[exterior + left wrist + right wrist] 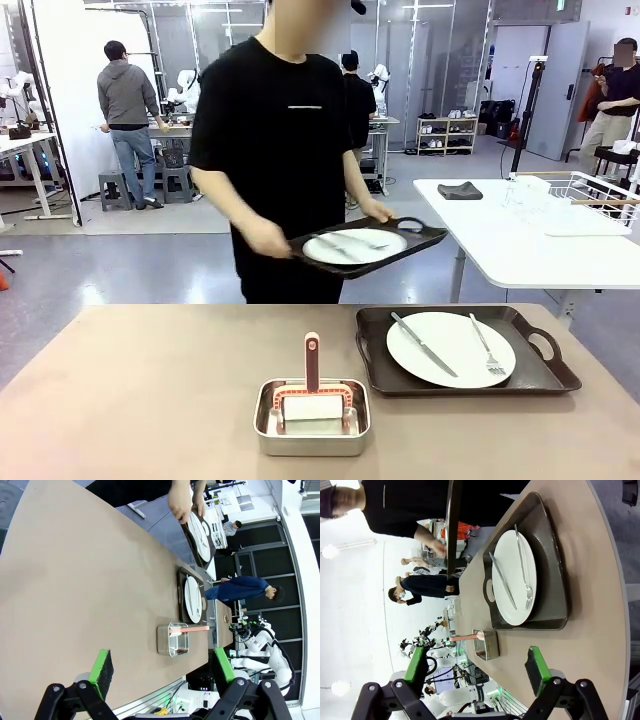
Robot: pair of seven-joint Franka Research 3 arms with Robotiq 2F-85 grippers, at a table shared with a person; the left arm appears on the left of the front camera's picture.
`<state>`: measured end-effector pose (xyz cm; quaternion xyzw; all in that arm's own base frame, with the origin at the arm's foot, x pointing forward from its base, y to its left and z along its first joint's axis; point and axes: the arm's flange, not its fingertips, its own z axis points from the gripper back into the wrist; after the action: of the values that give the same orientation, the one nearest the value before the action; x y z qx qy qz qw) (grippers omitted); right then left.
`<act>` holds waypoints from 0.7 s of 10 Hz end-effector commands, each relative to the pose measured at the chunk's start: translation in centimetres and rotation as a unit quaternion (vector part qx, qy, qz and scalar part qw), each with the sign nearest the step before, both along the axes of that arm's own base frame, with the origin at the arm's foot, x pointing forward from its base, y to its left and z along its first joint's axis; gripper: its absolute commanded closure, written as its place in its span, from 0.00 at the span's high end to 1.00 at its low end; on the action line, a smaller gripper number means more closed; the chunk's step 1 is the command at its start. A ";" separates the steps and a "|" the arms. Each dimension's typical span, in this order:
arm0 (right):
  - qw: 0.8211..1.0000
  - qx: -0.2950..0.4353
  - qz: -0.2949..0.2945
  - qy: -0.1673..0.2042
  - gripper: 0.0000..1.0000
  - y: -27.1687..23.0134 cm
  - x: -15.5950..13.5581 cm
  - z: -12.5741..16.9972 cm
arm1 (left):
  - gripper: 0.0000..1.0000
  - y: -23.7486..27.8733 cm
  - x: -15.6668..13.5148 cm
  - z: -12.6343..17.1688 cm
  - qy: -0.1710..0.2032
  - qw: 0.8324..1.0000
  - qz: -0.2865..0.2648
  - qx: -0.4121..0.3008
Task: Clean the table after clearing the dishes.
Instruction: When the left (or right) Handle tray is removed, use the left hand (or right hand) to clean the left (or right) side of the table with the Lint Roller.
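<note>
On the tan table (150, 390), at the right, a dark brown tray (375, 360) holds a white plate (450, 348) with a knife (423, 343) and a fork (485, 347). A person in black holds a second tray (425, 237) with both hands in the air beyond the table's far edge; it carries a plate (355, 246) with cutlery. My left gripper (162, 666) hangs open above the table's near side, nothing between its fingers. My right gripper (475, 664) is open too, with the tray (552, 555) and plate (515, 577) ahead of it.
A small steel pan (312, 418) with a pink-framed roller (312, 365) stands at the front middle of the table. A white table (500, 240) with a wire rack (590, 190) is beyond at the right. The tan table's left half lies bare.
</note>
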<state>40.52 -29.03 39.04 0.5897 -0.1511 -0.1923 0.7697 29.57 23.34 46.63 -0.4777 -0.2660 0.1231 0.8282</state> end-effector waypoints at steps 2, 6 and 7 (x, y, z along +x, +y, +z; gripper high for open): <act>1.000 0.000 -0.001 -0.001 1.00 0.0 -0.1 0.2 | 1.00 0.1 -0.2 -0.1 -0.004 1.000 -0.005 -0.004; 1.000 0.000 -0.001 -0.001 1.00 0.0 -0.1 0.2 | 1.00 0.1 -0.2 -0.1 -0.004 1.000 -0.005 -0.004; 1.000 0.000 -0.001 -0.001 1.00 0.0 -0.1 0.2 | 1.00 0.1 -0.2 -0.1 -0.004 1.000 -0.005 -0.004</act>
<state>40.52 -29.03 39.04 0.5897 -0.1511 -0.1923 0.7697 29.57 23.34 46.63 -0.4777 -0.2660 0.1231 0.8282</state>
